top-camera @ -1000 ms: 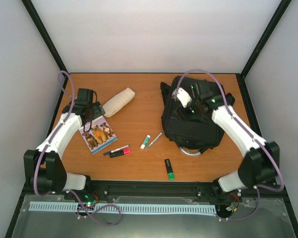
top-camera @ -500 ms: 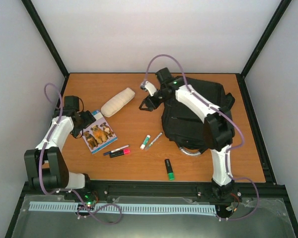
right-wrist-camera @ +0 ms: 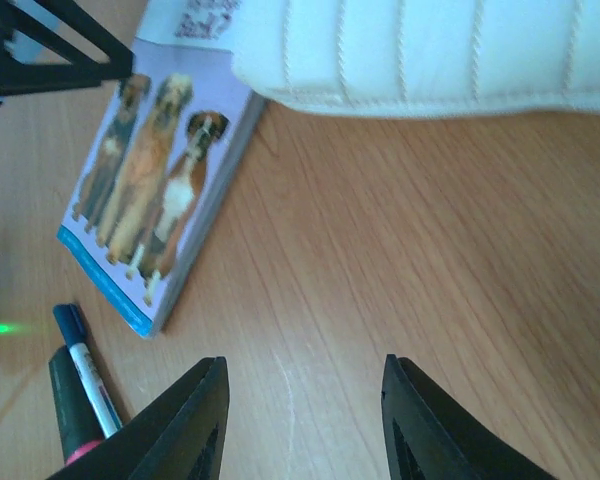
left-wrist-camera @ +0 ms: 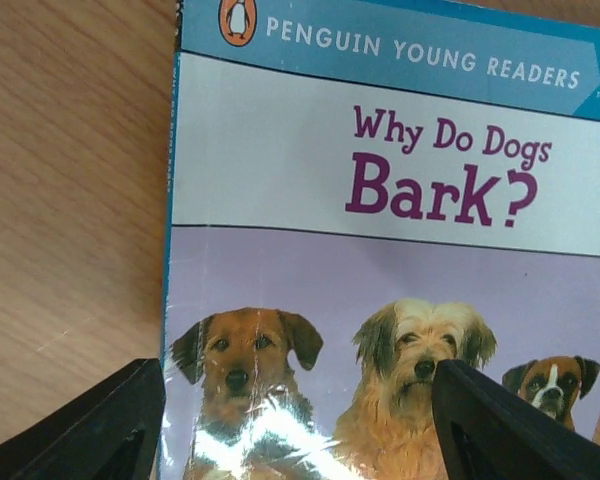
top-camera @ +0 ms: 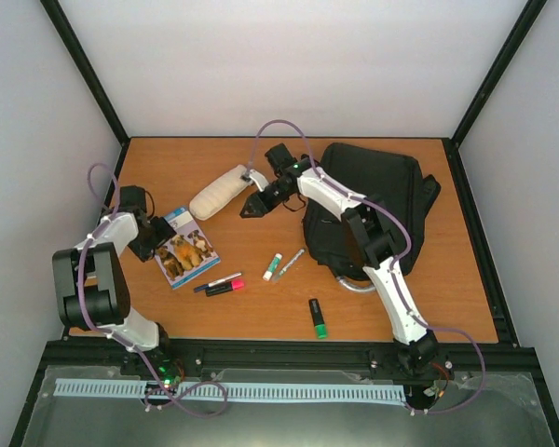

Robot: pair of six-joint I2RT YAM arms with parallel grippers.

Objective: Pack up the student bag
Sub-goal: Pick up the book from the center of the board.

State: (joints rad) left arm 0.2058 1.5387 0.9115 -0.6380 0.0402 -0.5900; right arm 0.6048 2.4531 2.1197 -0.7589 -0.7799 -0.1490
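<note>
The black student bag point(top-camera: 373, 209) lies at the right of the table. My right gripper point(top-camera: 252, 207) is open and empty, reaching left off the bag to just right of the cream pencil pouch point(top-camera: 220, 191), above bare wood point(right-wrist-camera: 310, 390); the pouch point(right-wrist-camera: 430, 50) and the dog book point(right-wrist-camera: 155, 170) show ahead of it. My left gripper point(top-camera: 150, 240) is open and low over the left edge of the dog book point(top-camera: 186, 250), "Why Do Dogs Bark?" point(left-wrist-camera: 380, 230), its fingertips point(left-wrist-camera: 100, 420) straddling the cover.
A black and pink marker and a white pen point(top-camera: 219, 283) lie below the book; they also show in the right wrist view point(right-wrist-camera: 80, 400). A green-capped marker and a pen point(top-camera: 281, 265) lie mid-table, a black and green highlighter point(top-camera: 318, 318) near the front edge.
My right arm swung left off the bag to beside the pouch. My left gripper moved left and toward the near edge, to the book's left edge.
</note>
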